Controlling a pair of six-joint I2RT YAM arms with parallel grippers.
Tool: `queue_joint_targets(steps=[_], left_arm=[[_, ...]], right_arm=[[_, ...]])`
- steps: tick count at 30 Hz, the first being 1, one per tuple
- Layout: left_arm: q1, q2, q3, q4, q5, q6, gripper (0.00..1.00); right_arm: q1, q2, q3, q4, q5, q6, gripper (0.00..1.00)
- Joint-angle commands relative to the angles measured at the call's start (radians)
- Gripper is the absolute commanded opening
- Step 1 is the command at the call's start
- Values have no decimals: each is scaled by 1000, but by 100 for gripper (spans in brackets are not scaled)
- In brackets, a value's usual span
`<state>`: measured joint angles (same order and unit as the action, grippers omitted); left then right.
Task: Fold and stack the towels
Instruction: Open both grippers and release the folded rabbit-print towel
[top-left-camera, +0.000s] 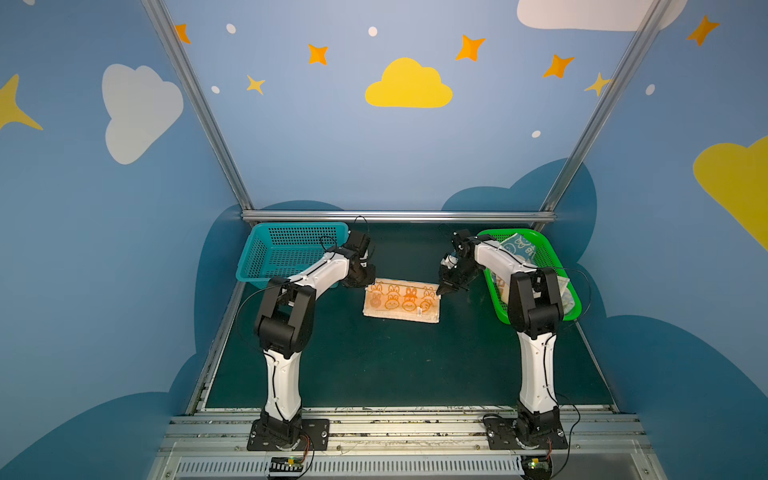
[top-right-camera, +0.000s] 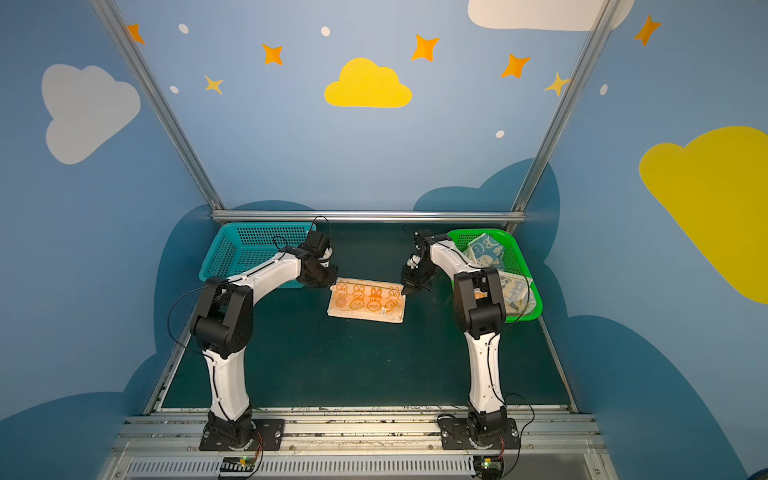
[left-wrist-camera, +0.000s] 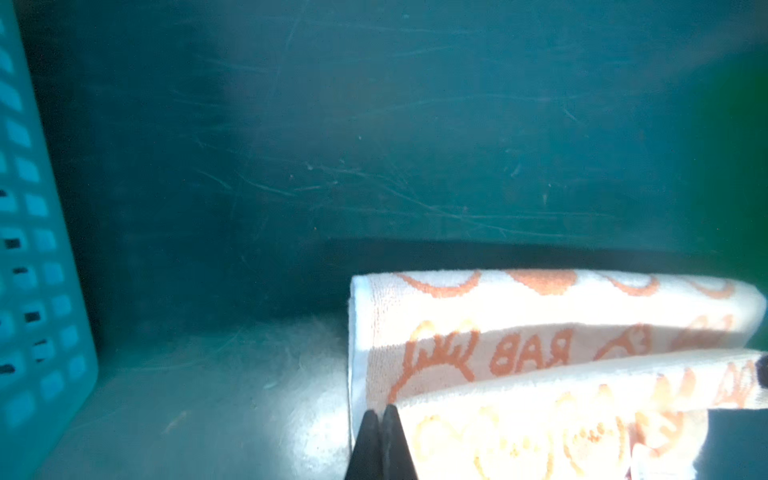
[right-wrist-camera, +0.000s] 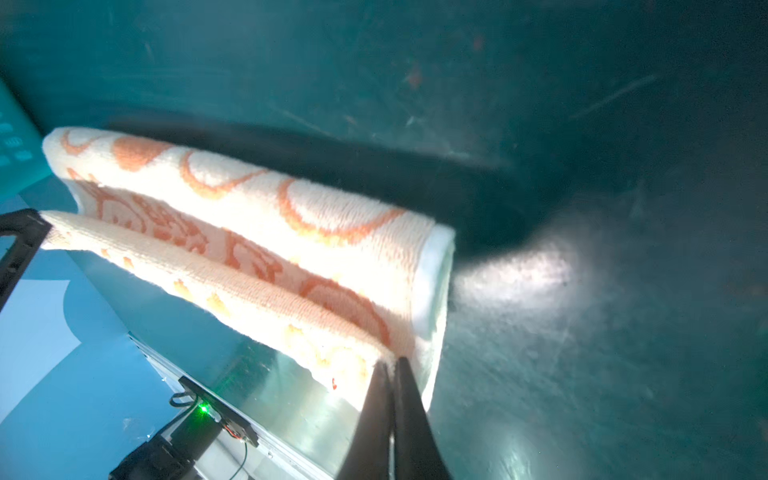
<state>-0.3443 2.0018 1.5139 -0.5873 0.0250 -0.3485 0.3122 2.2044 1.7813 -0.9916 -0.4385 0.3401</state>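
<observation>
Orange-cream rabbit towel (top-left-camera: 401, 301), half-folded, edge raised

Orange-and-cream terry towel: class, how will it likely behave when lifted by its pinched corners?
Probably floppy: the towel curls over between the left gripper and right gripper. Likely light: fingertip pinches hold its edge up. Its looped pile should resist slipping.

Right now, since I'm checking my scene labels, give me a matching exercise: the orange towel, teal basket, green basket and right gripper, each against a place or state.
Things:
1 orange towel
2 teal basket
3 green basket
4 right gripper

States:
A holds the other towels
B shut on a towel corner
C stands at the far left
D lies partly folded between the baskets

Pairs: 1-D, 2-C, 3-A, 4-B.
</observation>
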Motion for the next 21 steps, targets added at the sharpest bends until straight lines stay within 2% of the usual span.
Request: queue_joint_targets(steps=[1,9,21], left_arm=[[7,-71,-44,-33,-23,11,3],[8,-141,-149,-1,-17,-12,3],[4,-101,-190,39,22,-30,3]], right_arm=[[-1,-75,-28,-52,26,-19,0],[8,-138,-140,-16,30,-15,0],[38,-121,-226,43,25,0,0]])
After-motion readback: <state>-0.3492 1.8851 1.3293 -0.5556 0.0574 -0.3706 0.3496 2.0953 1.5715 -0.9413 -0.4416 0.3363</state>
